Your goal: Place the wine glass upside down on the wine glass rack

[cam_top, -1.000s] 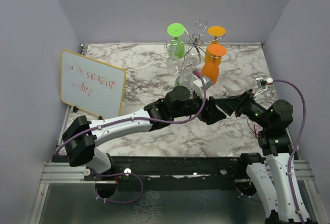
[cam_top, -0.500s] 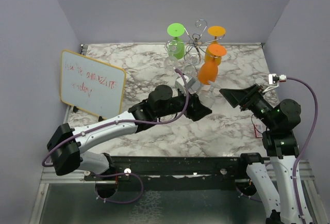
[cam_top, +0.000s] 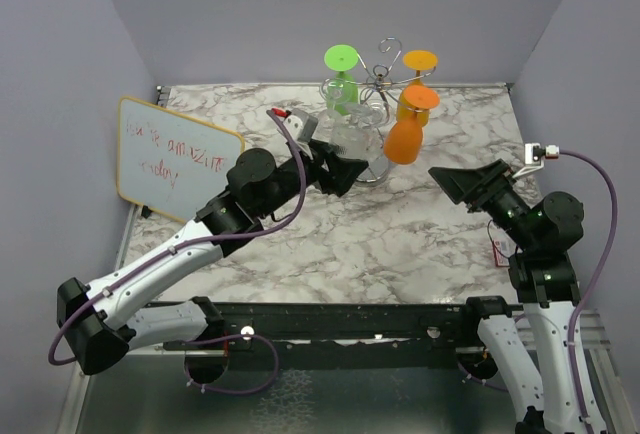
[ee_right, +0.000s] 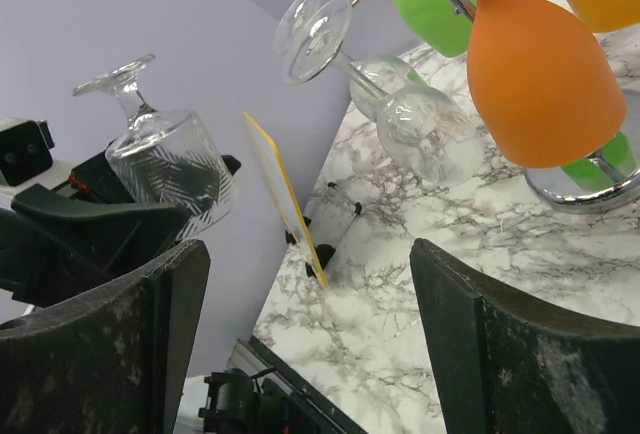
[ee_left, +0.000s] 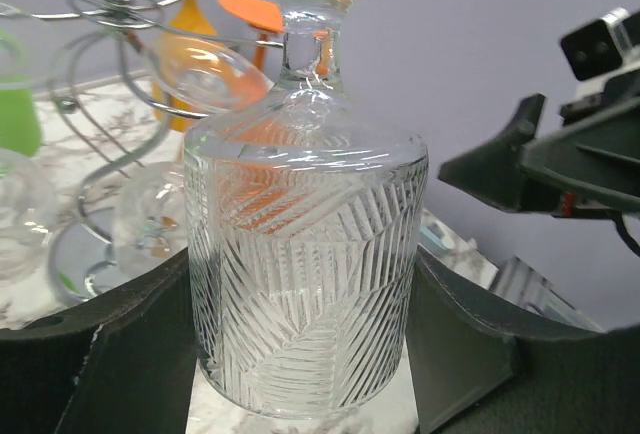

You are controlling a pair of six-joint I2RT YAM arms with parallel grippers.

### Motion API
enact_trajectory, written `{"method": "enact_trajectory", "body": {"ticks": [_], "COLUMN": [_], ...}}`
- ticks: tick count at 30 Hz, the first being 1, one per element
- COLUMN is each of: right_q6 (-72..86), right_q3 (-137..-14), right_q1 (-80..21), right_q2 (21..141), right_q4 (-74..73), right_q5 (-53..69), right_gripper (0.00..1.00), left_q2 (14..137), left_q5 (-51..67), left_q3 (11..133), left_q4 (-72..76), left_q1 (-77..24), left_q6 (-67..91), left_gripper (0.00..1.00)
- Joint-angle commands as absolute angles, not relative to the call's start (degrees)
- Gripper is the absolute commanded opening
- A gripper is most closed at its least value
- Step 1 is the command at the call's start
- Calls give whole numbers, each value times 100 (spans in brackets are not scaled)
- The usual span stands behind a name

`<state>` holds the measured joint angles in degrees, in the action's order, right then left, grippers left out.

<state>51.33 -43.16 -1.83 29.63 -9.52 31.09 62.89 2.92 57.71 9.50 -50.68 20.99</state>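
Swinging away from the middle of the table, the left arm has carried the wine glass (ee_left: 305, 274) up and back toward the wine glass rack (cam_top: 385, 72), while the right claw (cam_top: 462, 184) has drawn off to the right of the left claw (cam_top: 335, 166) and now stands wide open with nothing between its fingers. The wine glass sits clamped by its ribbed bowl between the left claw's two fingers, foot uppermost and rim toward the table, tilted rather than plumb as the right wrist view shows it. Just ahead of the claw and a little to its left rise the chrome curls of the rack, with two clear glasses (ee_right: 415, 134) already hanging close by, an orange glass (cam_top: 405, 139) beyond them to the claw's right and a green glass (cam_top: 342, 89) on the far side. The likely trouble is crowding: the foot has to slide into a free curl, and a slightly wrong line would knock the bowl against the hanging clear glasses or push the light wire stand across the marble. The hold is on ribbed curved glass, so a bump at the foot could twist it in the fingers or let it slip.
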Motion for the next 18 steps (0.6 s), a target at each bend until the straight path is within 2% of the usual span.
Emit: {"method": "enact_trajectory", "body": {"ticks": [1, 9, 14, 18], "right_q6": [4975, 3311, 3278, 3071], "right_q3": [-4624, -6297, -6704, -7141], "right_q1": [-193, -193, -193, -193], "right_q2": [3099, 4169, 4585, 4997], "right_q4": [-841, -1712, -1155, -1215], "right_q5": [3194, 4927, 5777, 5876], "right_gripper": [84, 82, 84, 85], "left_q2": [6171, 6372, 6573, 6736], "left_q5": [271, 924, 1154, 1303], "left_q3": [6055, 6099, 6214, 6323], "left_q4": [1104, 1539, 1591, 1600], "left_q1": [-4901, -4888, -4887, -4887], "left_q6": [1759, 1566, 1466, 1315], "left_gripper": [0, 0, 0, 0]}}
